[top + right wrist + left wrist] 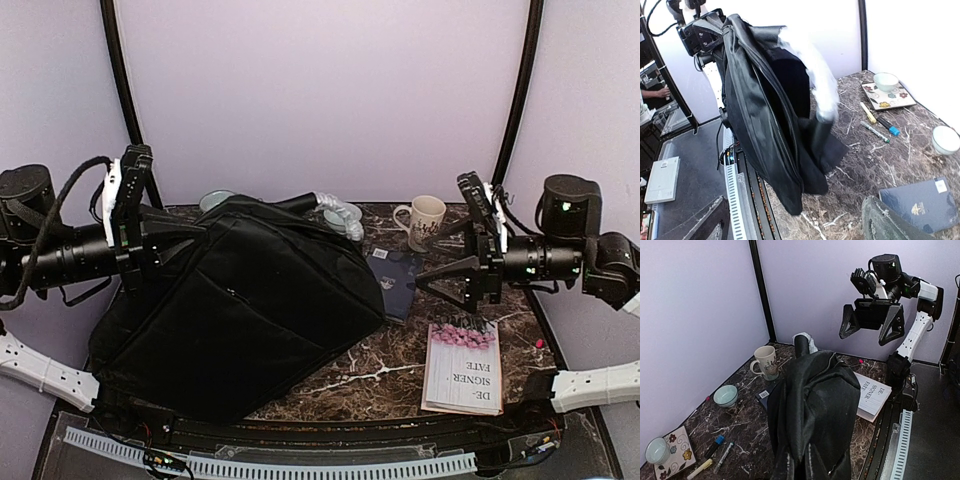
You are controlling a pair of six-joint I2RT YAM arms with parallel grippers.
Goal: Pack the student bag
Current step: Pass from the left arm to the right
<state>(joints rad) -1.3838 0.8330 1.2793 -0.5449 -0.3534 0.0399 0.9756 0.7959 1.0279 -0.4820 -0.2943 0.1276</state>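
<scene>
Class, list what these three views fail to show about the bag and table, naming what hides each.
Inside of the student bag: right wrist view, opening too dark.
Left fingers: left wrist view, buried under bag fabric.
Marker pens: top view, hidden behind the bag.
Mug print: top and left wrist views, too small.
</scene>
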